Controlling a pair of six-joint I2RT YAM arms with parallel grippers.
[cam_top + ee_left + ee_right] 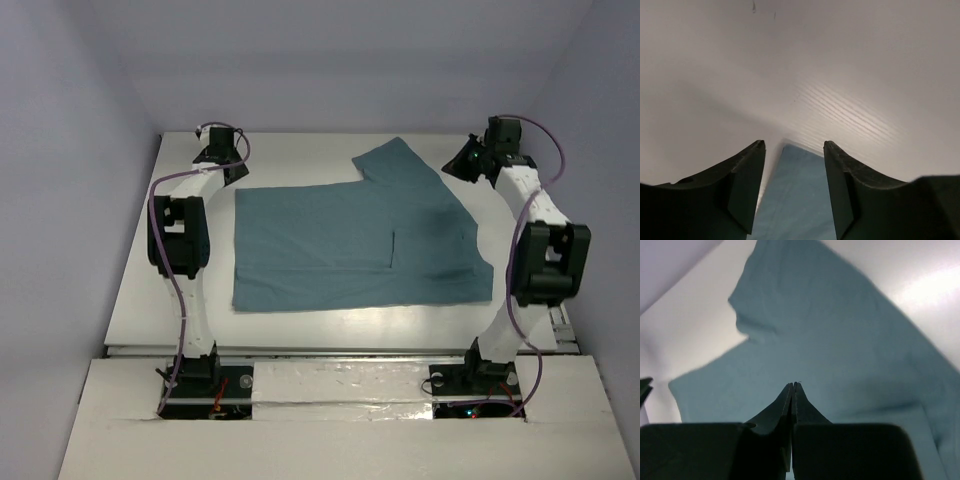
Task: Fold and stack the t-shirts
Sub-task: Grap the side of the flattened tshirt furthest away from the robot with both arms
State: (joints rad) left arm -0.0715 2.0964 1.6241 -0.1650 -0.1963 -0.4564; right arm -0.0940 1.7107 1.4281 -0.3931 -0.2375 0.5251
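The teal t-shirt [350, 240] lies flat on the white table, its body folded into a long rectangle, with one sleeve [395, 160] sticking out toward the far right. My left gripper [228, 165] is at the shirt's far left corner. In the left wrist view it [794, 144] is open, with that cloth corner [795, 200] on the table below the gap, untouched. My right gripper [452, 166] hovers by the sleeve at the far right. In the right wrist view it [792, 385] is shut on nothing, with the shirt [830, 340] spread beneath it.
The white table [300, 330] is enclosed by pale walls at the back and both sides. Both arm bases [190, 375] [475, 375] sit at the near edge, behind a raised white ledge.
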